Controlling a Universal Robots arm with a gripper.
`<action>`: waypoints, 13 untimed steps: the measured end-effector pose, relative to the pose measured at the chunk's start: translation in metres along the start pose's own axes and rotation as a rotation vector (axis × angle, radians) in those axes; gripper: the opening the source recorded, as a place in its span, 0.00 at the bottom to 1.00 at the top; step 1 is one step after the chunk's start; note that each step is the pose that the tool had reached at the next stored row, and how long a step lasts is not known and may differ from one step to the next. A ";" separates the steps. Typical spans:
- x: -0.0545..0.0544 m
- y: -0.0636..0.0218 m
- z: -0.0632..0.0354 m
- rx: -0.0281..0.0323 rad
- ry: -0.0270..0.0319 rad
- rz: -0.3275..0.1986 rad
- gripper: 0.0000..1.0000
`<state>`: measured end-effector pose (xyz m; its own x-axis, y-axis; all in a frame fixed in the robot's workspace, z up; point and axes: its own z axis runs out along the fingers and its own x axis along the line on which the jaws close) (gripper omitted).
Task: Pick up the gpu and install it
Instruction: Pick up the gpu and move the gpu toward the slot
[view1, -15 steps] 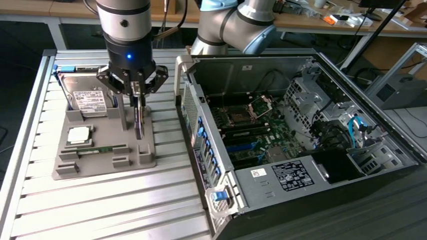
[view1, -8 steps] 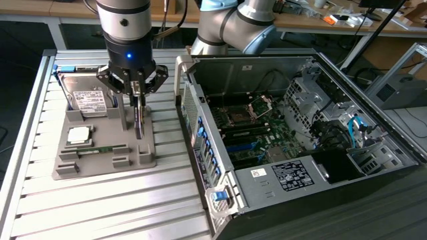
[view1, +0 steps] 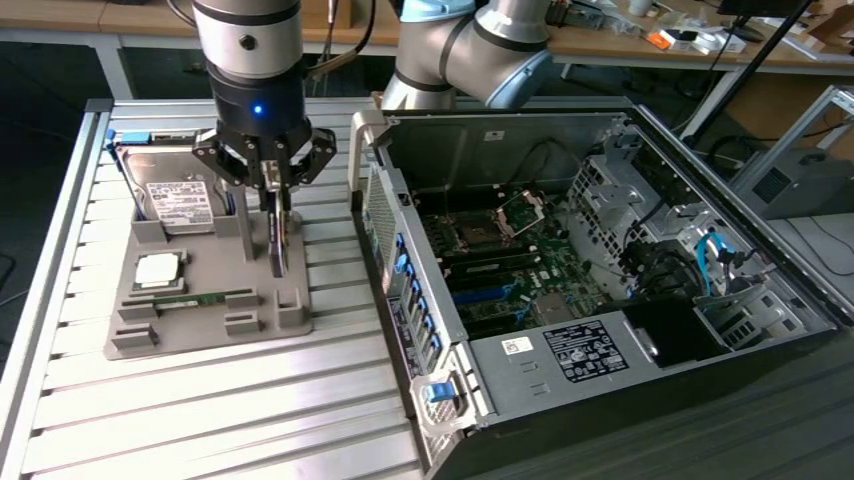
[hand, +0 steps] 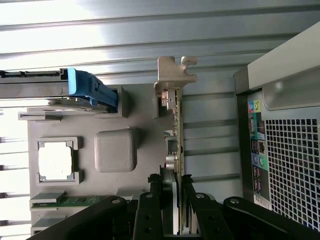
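Case wall (view1: 379, 200) near tool (view1: 276, 195) and gpu (view1: 278, 248)

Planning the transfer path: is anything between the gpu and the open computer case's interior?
Yes: the case's perforated wall rises between the gpu, held in the pincer at the grey tray, and the motherboard.

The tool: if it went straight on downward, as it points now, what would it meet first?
The gpu, held upright by the tool; below it, probably the grey holder.
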<state>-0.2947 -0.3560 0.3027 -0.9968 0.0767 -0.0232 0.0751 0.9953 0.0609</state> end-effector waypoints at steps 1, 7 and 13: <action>0.000 0.0000 -0.0002 0.0000 0.0000 0.000 0.27; 0.000 0.0005 -0.0080 0.0000 0.0000 0.000 0.27; 0.000 0.0006 -0.0097 -0.0001 -0.0001 0.000 0.27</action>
<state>-0.2947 -0.3560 0.3125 -0.9968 0.0766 -0.0233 0.0751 0.9953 0.0610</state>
